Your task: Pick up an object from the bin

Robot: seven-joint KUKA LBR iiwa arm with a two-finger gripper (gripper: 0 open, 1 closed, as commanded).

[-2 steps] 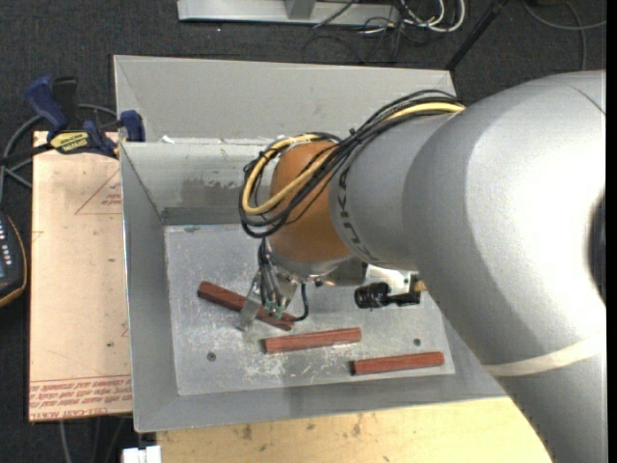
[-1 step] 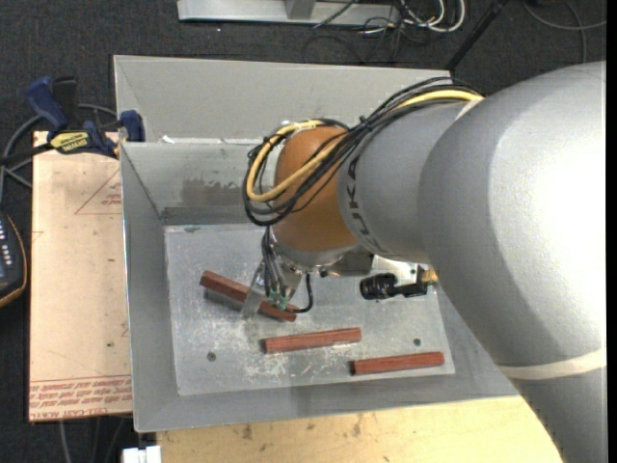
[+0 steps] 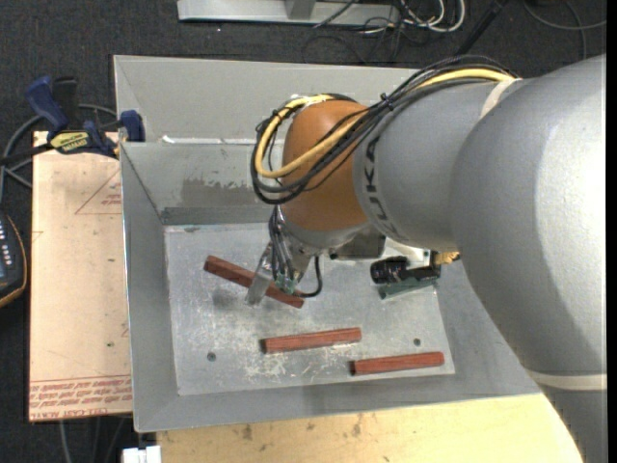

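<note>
My gripper (image 3: 269, 284) is down in the middle of the bin, its fingers standing on either side of a reddish-brown flat stick (image 3: 228, 271) that lies slanted from upper left to lower right. The stick passes between the fingertips and its right end (image 3: 287, 299) pokes out beyond them. A second reddish-brown stick (image 3: 310, 340) lies flat nearer the front of the bin. A third one (image 3: 397, 363) lies at the front right.
The arm with its orange cover and cables hangs over the bin's middle and right side. A small black and green part sits under the arm at the right.
</note>
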